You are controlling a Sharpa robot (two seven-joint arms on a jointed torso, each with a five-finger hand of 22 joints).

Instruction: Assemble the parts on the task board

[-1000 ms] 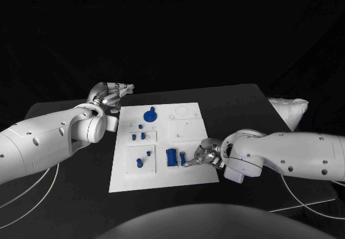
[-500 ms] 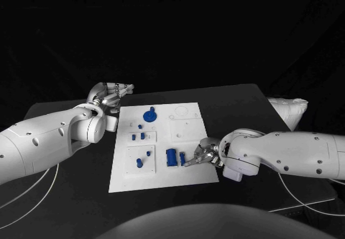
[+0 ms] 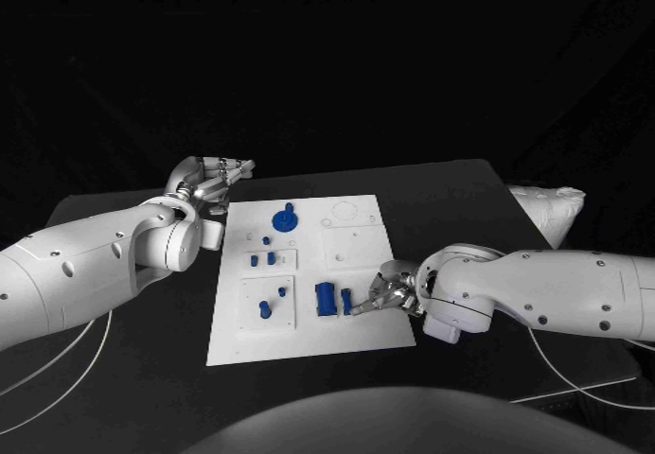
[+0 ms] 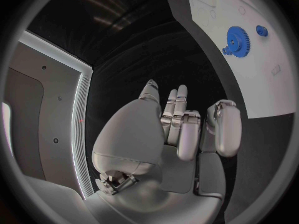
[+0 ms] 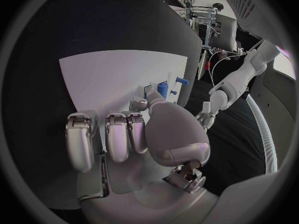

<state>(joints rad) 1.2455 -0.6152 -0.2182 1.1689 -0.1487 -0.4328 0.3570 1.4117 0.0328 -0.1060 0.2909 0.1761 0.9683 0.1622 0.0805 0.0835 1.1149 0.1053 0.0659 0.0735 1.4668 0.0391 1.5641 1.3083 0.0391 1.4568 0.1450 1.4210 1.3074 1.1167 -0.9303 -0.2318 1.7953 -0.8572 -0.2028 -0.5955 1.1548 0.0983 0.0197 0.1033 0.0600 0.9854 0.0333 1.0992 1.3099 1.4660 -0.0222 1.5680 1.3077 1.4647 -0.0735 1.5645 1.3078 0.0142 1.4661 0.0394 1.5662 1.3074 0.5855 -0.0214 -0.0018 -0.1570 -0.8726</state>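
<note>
The white task board (image 3: 358, 244) lies mid-table. On it are a blue gear (image 3: 284, 220), small blue pegs (image 3: 266, 257) and a blue block (image 3: 327, 298). My right hand (image 3: 388, 291) hovers at the board's near right edge. Its fingers are curled in, and thumb and a fingertip hover over a small blue peg (image 3: 346, 301) just right of the block. The right wrist view shows that peg (image 5: 162, 89) at the thumb tip. My left hand (image 3: 212, 177) hovers off the board's far left corner and holds nothing, its fingers (image 4: 181, 124) loosely extended. The gear (image 4: 236, 37) is also in the left wrist view.
Two more blue pieces (image 3: 271, 300) sit in the board's near left panel. A white cushion-like object (image 3: 553, 210) lies at the table's right edge. Cables (image 3: 55, 374) run off the table's near left side.
The right hand has barely moved, still over the peg. The left arm has not moved.
</note>
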